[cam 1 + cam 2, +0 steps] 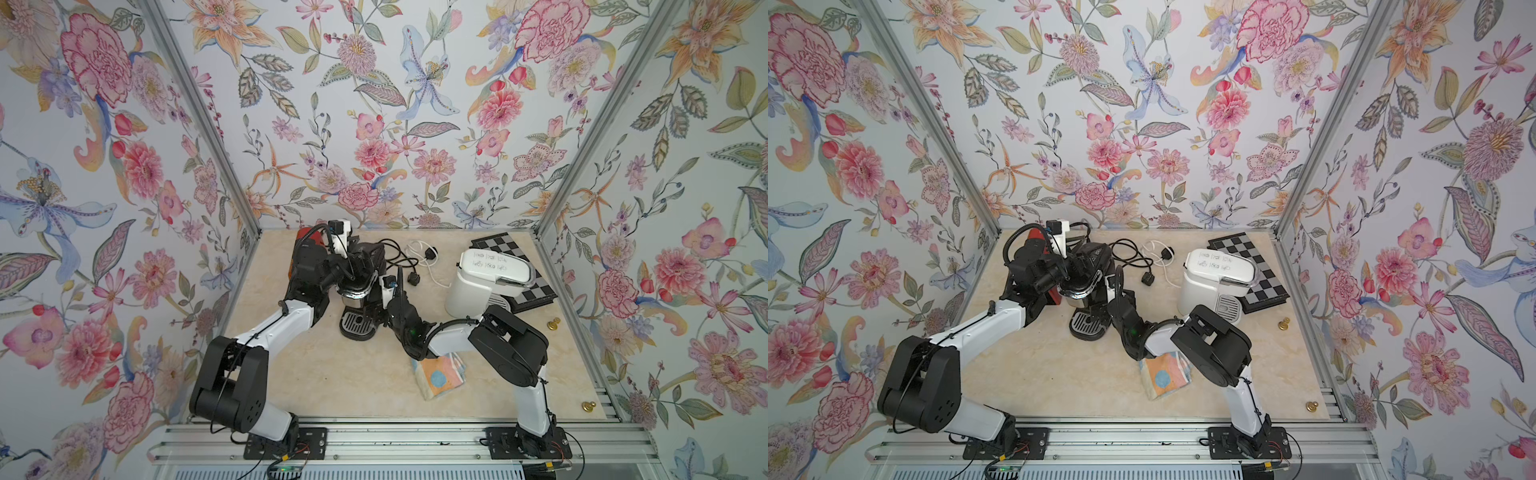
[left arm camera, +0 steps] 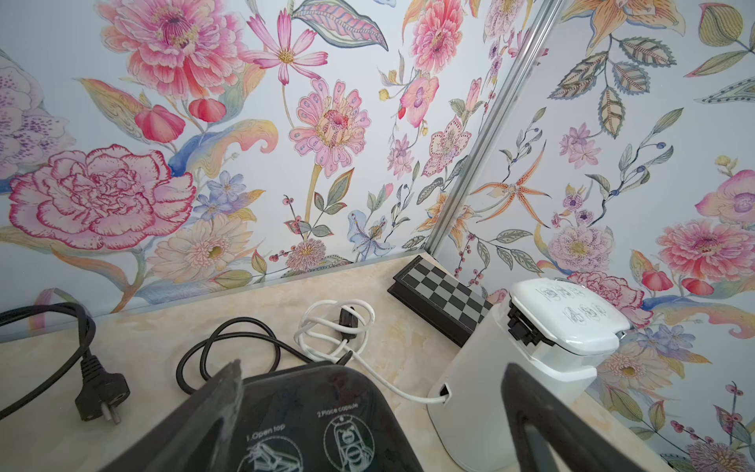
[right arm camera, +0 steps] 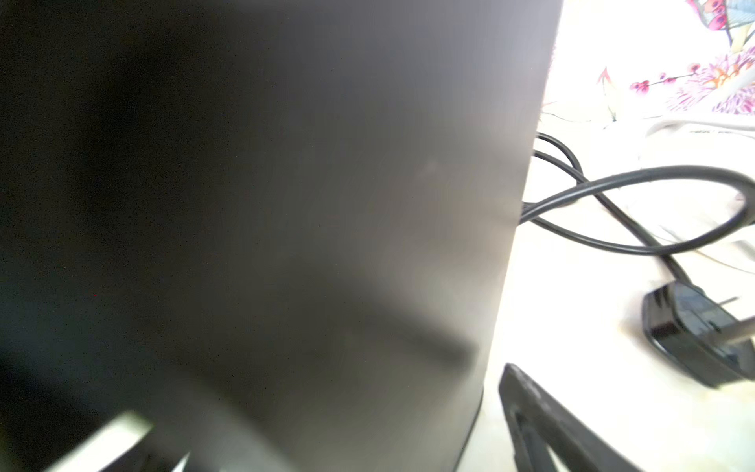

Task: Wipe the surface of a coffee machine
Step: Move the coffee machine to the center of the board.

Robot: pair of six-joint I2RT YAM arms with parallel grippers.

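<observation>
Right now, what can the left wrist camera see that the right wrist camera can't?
Only the left wrist view shows the white machine, the chessboard and the printed lid of the black machine. Only the right wrist view shows that machine's plain side, very close and blurry. Both show the black machine, a black cord with its plug, and the table.

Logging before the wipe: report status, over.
Both jaws open at black coffee machine. Cloth on table, not held. Loose cord beside machine.
</observation>
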